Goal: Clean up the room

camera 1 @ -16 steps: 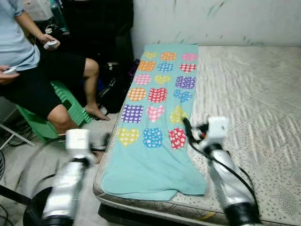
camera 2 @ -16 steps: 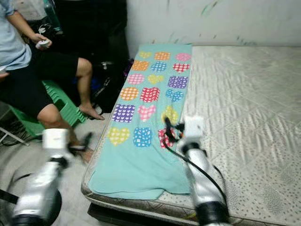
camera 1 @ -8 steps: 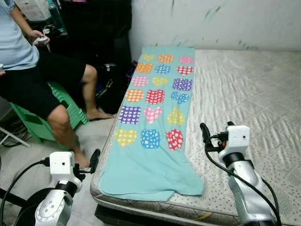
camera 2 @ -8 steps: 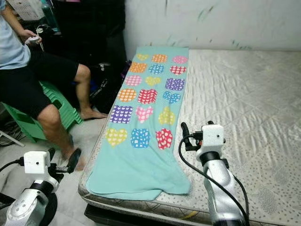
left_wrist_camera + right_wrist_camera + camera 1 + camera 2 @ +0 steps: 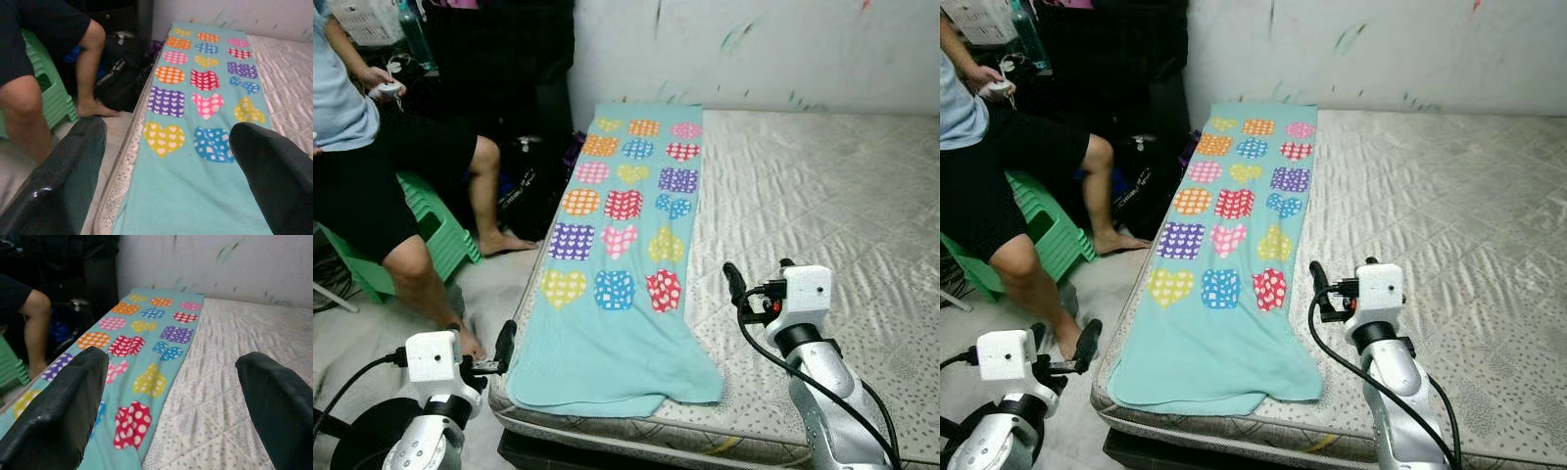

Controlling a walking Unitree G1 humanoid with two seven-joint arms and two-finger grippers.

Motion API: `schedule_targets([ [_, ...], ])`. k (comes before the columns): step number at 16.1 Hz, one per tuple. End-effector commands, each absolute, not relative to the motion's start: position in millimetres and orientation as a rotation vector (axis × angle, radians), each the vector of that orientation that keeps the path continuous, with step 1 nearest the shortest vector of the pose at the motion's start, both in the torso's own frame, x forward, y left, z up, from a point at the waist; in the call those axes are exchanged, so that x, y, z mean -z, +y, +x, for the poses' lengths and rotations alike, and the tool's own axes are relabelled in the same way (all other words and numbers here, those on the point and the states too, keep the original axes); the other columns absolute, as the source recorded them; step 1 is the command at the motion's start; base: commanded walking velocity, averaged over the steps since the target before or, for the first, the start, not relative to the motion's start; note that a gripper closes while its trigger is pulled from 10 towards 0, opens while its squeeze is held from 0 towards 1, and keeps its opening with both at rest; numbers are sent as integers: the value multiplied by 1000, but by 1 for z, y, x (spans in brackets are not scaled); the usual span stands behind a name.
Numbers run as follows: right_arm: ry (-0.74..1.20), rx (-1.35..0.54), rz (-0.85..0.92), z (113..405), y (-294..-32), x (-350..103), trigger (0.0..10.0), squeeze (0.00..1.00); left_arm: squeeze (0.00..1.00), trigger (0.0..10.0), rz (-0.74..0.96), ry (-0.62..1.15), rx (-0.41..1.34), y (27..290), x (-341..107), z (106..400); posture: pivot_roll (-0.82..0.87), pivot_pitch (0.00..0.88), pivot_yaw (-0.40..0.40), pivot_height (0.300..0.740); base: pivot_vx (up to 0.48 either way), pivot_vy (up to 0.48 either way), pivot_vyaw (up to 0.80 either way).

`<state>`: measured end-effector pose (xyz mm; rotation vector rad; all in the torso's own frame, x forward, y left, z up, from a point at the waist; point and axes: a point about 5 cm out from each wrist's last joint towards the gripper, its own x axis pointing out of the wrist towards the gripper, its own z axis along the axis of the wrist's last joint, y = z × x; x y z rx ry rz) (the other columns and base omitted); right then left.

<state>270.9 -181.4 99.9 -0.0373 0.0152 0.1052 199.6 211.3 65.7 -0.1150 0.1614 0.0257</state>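
A teal blanket (image 5: 617,338) printed with coloured hearts lies flat along the left side of a bare quilted mattress (image 5: 822,196), reaching the wall. My left gripper (image 5: 506,345) hovers low beside the bed's near left corner, off the mattress, open and empty; in the left wrist view its fingers (image 5: 63,171) frame the blanket (image 5: 205,161). My right gripper (image 5: 754,281) hangs open over bare mattress just right of the blanket's near end, holding nothing. The right wrist view looks along the blanket's (image 5: 146,340) right edge.
A person (image 5: 372,166) sits on a green plastic stool (image 5: 435,235) left of the bed, bare feet (image 5: 509,242) on the floor close to my left arm. Dark bags (image 5: 533,186) lie by the bed's side. A stained white wall (image 5: 754,49) backs the mattress.
The camera has shifted a little. My left arm moved a little at the same height beside the bed corner. My right gripper moved off the blanket's edge to over bare mattress.
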Motion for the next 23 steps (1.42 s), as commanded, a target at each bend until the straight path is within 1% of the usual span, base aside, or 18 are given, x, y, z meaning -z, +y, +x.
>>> schedule_targets([
  [1,17,-115,-23,270,-178,-102,10000,0,0,10000,-112,164,-31,215,-69,199,-54,0,48,740,0,0,0],
  [8,39,-132,-38,265,-174,-101,10000,0,0,10000,-105,181,-4,212,-71,198,-53,0,55,740,0,0,0],
  [13,52,-157,-39,263,-169,-100,10000,0,0,10000,-100,193,-3,212,-71,198,-52,0,57,740,0,0,800],
  [23,48,-171,-47,264,-168,-102,10000,0,0,10000,-87,189,-5,210,-71,203,-61,0,56,740,0,0,800],
])
